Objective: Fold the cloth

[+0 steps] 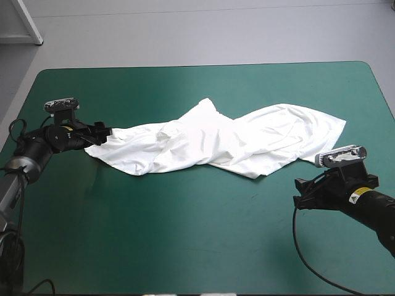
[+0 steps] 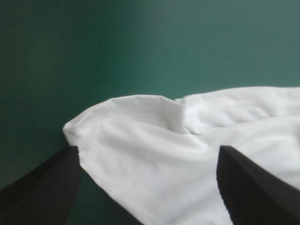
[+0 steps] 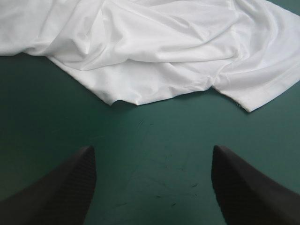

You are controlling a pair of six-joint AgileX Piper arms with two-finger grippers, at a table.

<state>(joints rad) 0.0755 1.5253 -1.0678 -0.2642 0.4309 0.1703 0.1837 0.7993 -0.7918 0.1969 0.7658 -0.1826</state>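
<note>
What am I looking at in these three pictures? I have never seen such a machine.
It is a robot with two arms at a table with a teal-green cover. One picture looks down from above; the other two come from cameras on the wrists, each looking along its arm's two black fin-shaped fingers. A rumpled white short-sleeved T-shirt lies stretched across the cover. The left gripper is open, one end of the T-shirt below its fingers. The right gripper is open, over bare cover, the T-shirt ahead of it. Nothing is gripped.

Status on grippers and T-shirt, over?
Left gripper open, above the T-shirt at its end. Right gripper open over teal-green cover, short of the shirt. T-shirt rumpled, unfolded. No obstruction seen.
</note>
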